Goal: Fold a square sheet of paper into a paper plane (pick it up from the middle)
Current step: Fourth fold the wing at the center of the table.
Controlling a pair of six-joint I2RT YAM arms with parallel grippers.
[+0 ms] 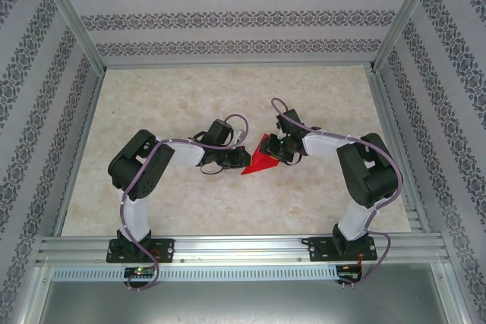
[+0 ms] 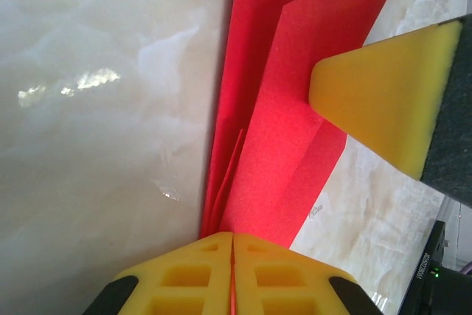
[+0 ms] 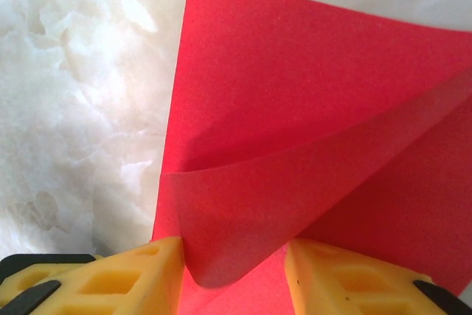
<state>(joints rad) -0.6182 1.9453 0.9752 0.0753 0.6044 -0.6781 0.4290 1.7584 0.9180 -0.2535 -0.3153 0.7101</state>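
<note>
- Overhead, the black wrist housings hide the fingertips of the left gripper [image 1: 243,158] and right gripper [image 1: 276,149].
- Left wrist view: yellow foam pads [image 2: 184,278] are clenched on the edge of the thin bright red square sheet of paper [image 2: 273,145]; a right-gripper pad [image 2: 376,101] touches its top layer.
- Right wrist view: fingers [image 3: 110,278] are spread astride a curled flap [image 3: 280,204]; contact is unclear.
- Sheet: a layered, pointed wedge at the centre of the pale marbled tabletop [image 1: 190,104], between both grippers.

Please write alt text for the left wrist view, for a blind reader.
The left gripper is shut on the near tip of the folded red paper, over a pale marbled table. A yellow fingertip of the right gripper hangs over the paper.
</note>
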